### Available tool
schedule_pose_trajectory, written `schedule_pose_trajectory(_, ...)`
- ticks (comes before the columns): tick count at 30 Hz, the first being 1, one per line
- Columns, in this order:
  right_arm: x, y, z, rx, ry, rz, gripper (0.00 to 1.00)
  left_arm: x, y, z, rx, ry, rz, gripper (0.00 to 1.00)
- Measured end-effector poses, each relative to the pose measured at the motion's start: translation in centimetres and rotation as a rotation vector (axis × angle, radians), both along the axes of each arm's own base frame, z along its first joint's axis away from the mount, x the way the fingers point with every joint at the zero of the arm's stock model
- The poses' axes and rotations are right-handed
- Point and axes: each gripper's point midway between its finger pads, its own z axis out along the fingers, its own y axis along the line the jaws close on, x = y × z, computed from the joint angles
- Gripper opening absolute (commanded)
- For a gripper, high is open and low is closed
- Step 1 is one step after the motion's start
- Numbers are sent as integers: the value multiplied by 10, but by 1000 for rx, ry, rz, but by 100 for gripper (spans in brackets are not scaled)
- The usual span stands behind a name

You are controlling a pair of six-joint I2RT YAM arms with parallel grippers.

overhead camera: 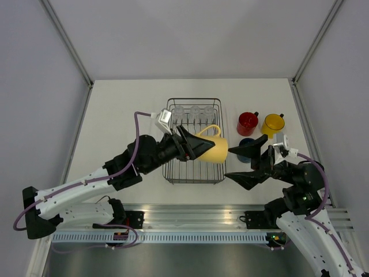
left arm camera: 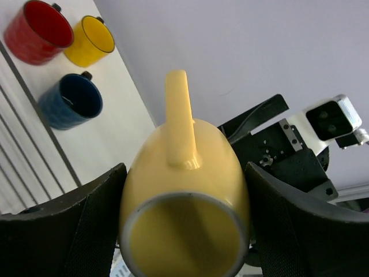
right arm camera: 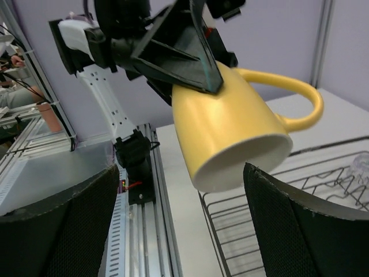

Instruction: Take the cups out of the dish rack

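Note:
My left gripper point(overhead camera: 199, 144) is shut on the pale cream-yellow mug point(overhead camera: 214, 149), holding it on its side above the right part of the dish rack point(overhead camera: 194, 182). Its base faces the left wrist camera and its handle point(left arm camera: 179, 115) points up. The mug's rim point(right arm camera: 242, 167) faces my right gripper point(overhead camera: 229, 163), which stands open just right of the rack, its fingers apart on either side of the mug's rim without touching it. Three clear tumblers point(overhead camera: 195, 111) stand at the rack's far end. A red mug point(overhead camera: 247, 123), a yellow mug point(overhead camera: 272, 124) and a dark blue mug point(overhead camera: 247, 144) stand on the table to the right.
The dark blue mug is partly hidden behind my right gripper's upper finger. An aluminium rail point(overhead camera: 190, 216) runs along the near table edge with both arm bases on it. Grey walls and corner posts point(overhead camera: 308, 52) enclose the white table point(overhead camera: 127, 115).

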Motion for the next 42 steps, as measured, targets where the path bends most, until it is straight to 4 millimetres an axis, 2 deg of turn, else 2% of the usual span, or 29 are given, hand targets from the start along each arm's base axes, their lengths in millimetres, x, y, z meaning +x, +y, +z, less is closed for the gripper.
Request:
schedule_pose_trajectory(5, -10, -1, 23, 65, -81, 33, 86, -3, -18, 9, -121, 76, -48, 2)
schedule_pose_trajectory(9, -13, -2, 30, 83, -116, 35, 84, -8, -34, 16, -188, 110, -109, 2)
schedule_pose_trajectory(12, -14, -2, 33, 92, -135, 36, 74, -13, -42, 18, -217, 138, -154, 2)
schedule_pose_trajectory(14, -14, -2, 34, 100, -143, 39, 59, -16, -46, 20, -236, 151, -177, 2)
schedule_pose_trajectory(16, -14, -1, 36, 114, -147, 49, 52, -19, -48, 23, -256, 162, -201, 2)
schedule_pose_trajectory(19, -14, 0, 36, 134, -142, 67, 50, -23, -50, 30, -290, 170, -227, 2)
schedule_pose_trajectory(20, -14, 0, 36, 138, -139, 72, 44, -24, -51, 33, -301, 170, -237, 2)
schedule_pose_trajectory(24, -15, 2, 37, 155, -131, 95, 35, -27, -53, 40, -337, 173, -260, 2)
schedule_pose_trajectory(27, -19, 3, 41, 168, -145, 117, 12, -26, -54, 42, -353, 177, -265, 2)
schedule_pose_trajectory(28, -21, 2, 43, 172, -168, 120, 0, -25, -55, 42, -357, 189, -264, 2)
schedule_pose_trajectory(30, -22, 0, 48, 183, -200, 112, 1, -26, -56, 41, -361, 206, -273, 2)
schedule_pose_trajectory(33, -24, 0, 49, 187, -207, 112, 1, -28, -56, 43, -365, 203, -281, 25)
schedule_pose_trajectory(34, -24, -1, 49, 187, -209, 110, 0, -28, -56, 43, -365, 202, -283, 43)
schedule_pose_trajectory(36, -24, -1, 49, 185, -211, 104, 0, -29, -56, 43, -364, 203, -287, 66)
schedule_pose_trajectory(37, -24, -2, 48, 184, -211, 99, 0, -29, -56, 42, -363, 203, -288, 89)
schedule_pose_trajectory(38, -24, -2, 48, 180, -217, 90, 0, -29, -56, 42, -361, 202, -287, 98)
schedule_pose_trajectory(42, -23, -4, 40, 141, -208, 54, 1, -26, -56, 39, -344, 191, -269, 100)
